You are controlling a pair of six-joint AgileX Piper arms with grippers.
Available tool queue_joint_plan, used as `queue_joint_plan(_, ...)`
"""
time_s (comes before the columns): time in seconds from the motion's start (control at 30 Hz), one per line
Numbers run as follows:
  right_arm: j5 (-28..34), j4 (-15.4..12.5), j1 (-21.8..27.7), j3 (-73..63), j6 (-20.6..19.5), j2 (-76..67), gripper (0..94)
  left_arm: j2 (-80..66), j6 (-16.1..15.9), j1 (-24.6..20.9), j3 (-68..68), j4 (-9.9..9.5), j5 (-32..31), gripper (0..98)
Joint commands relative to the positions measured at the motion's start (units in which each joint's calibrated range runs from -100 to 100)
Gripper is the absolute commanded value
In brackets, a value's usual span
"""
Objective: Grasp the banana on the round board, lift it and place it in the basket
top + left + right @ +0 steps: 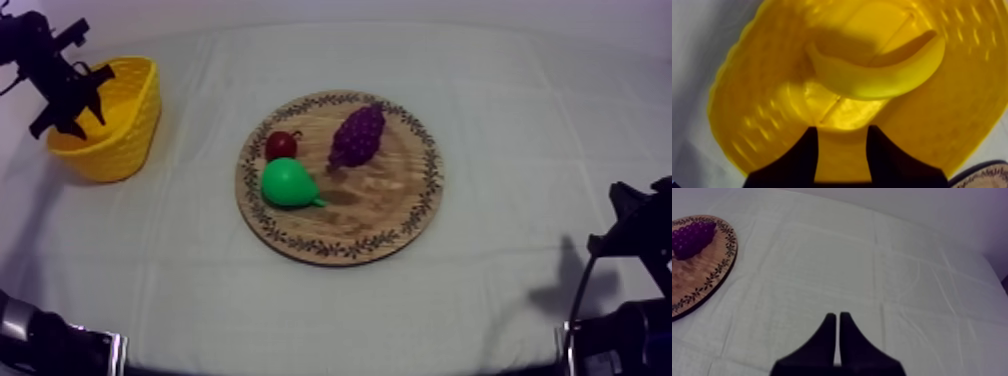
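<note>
Banana (877, 80) in basket (747, 125) — grapes (358, 135) on board (390, 205)

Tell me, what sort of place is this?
Probably a robot test bench, perhaps in a lab: a cloth-covered table, toy grapes and pear on a wooden board, a black robot arm at a yellow basket.

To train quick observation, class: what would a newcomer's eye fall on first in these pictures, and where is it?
The banana lies inside the yellow basket on the robot's left side, just below the open left gripper. On the wooden board in the middle sit a bunch of grapes, a green pear and a small red fruit.
</note>
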Motion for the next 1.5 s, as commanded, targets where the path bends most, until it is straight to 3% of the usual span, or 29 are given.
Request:
queue_joint_plan(0.0, 0.0, 0.0, 0.0, 0.0, 0.0, 0.0, 0.6, -1.6, -0.5, 0.2, 0.3, 0.0, -0.2, 34.2)
queue_joint_plan(0.17, 0.0, 0.0, 0.0, 0.0, 0.0, 0.0, 0.6, -9.7, -2.7, 1.9, 0.9, 0.19, -0.8, 8.7)
queue_joint_plan(0.3, 0.0, 0.0, 0.0, 0.0, 0.0, 0.0, 0.6, -20.2, -4.9, 3.8, 2.2, 0.44, -1.8, 2.2)
queue_joint_plan(0.47, 0.0, 0.0, 0.0, 0.0, 0.0, 0.0, 0.6, -36.1, -8.6, 5.8, 7.2, 1.49, -6.4, 0.6)
queue_joint_plan(0.67, 0.0, 0.0, 0.0, 0.0, 0.0, 0.0, 0.6, -55.9, -16.0, 6.1, 18.3, 3.75, -14.5, 2.9)
queue_joint_plan(0.8, 0.0, 0.0, 0.0, 0.0, 0.0, 0.0, 0.6, -67.9, -19.0, 5.7, 26.9, 4.27, -18.9, 1.5)
queue_joint_plan(1.17, 0.0, 0.0, 0.0, 0.0, 0.0, 0.0, 0.6, -98.5, -19.5, 6.2, 53.0, 4.14, -29.3, 0.1)
queue_joint_plan(1.47, 0.0, 0.0, 0.0, 0.0, 0.0, 0.0, 0.6, -111.7, -19.4, 7.3, 74.0, 3.0, -35.5, 0.2)
